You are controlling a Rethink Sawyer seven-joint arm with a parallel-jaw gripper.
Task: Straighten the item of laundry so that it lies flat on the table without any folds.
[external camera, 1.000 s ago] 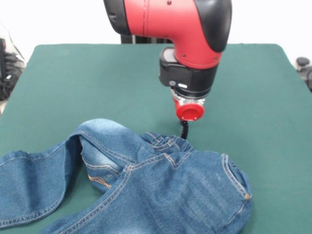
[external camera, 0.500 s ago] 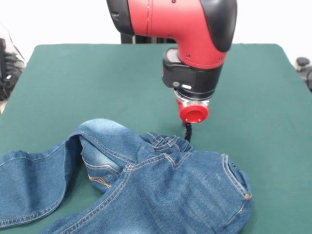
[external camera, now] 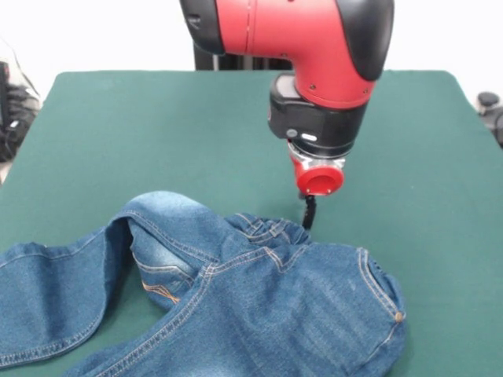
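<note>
A Sawyer arm [external camera: 314, 47] hangs over the green table [external camera: 157, 133] with its gripper [external camera: 308, 214] just beyond the bunched waistband of the jeans [external camera: 259, 290], at that band's far edge. The denim sits at the near side of the table, rumpled: the waistband rucked up, one leg trailing toward the left edge with a fold humped over the seat, the right-hand hip doubled under. Nothing lies flat yet, so the job looks to be in its early stage, the approach to a first grasp. From here the next move seems to call for a short drop onto the waistband's edge, a firm pinch, then a pull away from the legs to draw the folds out. Only a thin dark tip shows below the red wrist flange, and whether the pincer stands apart or together cannot be told; nor is it clear whether that tip touches the cloth or the felt. The jeans' lower legs run out of the picture at the bottom and left, so their lie is unknown
</note>
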